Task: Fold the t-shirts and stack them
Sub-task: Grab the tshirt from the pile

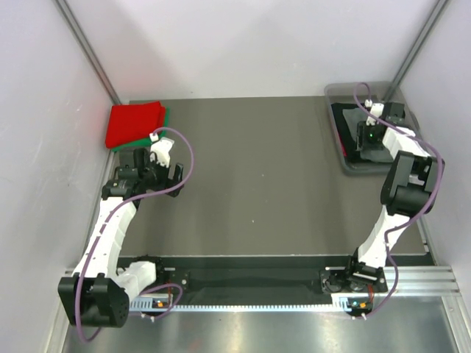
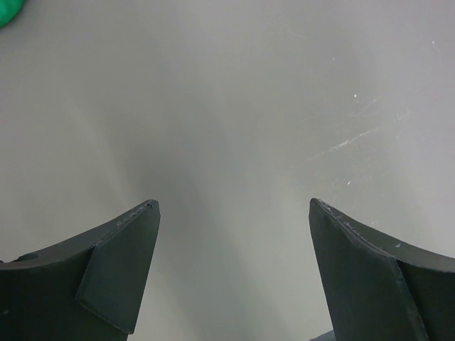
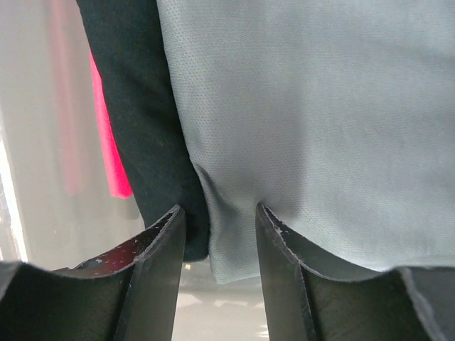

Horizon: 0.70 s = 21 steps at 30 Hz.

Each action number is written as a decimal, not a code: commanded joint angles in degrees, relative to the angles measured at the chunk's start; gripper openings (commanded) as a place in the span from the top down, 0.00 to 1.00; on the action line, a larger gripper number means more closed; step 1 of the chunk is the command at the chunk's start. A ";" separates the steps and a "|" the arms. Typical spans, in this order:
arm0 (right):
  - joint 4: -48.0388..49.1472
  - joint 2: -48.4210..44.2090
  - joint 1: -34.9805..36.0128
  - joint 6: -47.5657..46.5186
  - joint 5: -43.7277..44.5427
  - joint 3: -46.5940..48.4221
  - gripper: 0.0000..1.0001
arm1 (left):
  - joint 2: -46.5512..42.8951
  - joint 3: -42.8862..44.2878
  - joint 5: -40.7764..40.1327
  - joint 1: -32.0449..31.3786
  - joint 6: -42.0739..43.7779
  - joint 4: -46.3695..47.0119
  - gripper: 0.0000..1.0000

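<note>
while the left gripper (image 2: 232, 202) hangs over the bare grey table (image 2: 234, 106) with its jaws spread wide and nothing between them, the right gripper (image 3: 218, 207) is down inside the clear plastic tub (image 1: 368, 169) at the far right corner. its jaws are part open over the edge of a grey t-shirt (image 3: 320, 128), and a black t-shirt (image 3: 135, 106) touches that one on its left. the red t-shirt (image 1: 132, 123) lies folded on the green t-shirt (image 2: 7, 8) at the far left corner, just beyond the left gripper.

The red t-shirt (image 1: 135, 123) and green t-shirt (image 2: 7, 8) at the far left corner of my dark grey counter (image 1: 250, 169) are plain. The grey t-shirt (image 3: 320, 121) and black t-shirt (image 3: 135, 106) are unpatterned too.
</note>
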 commanded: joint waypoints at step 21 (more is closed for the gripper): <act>2.33 1.21 -2.73 1.52 -3.03 6.65 0.55 | 1.05 1.58 2.72 2.23 -0.88 -0.48 0.11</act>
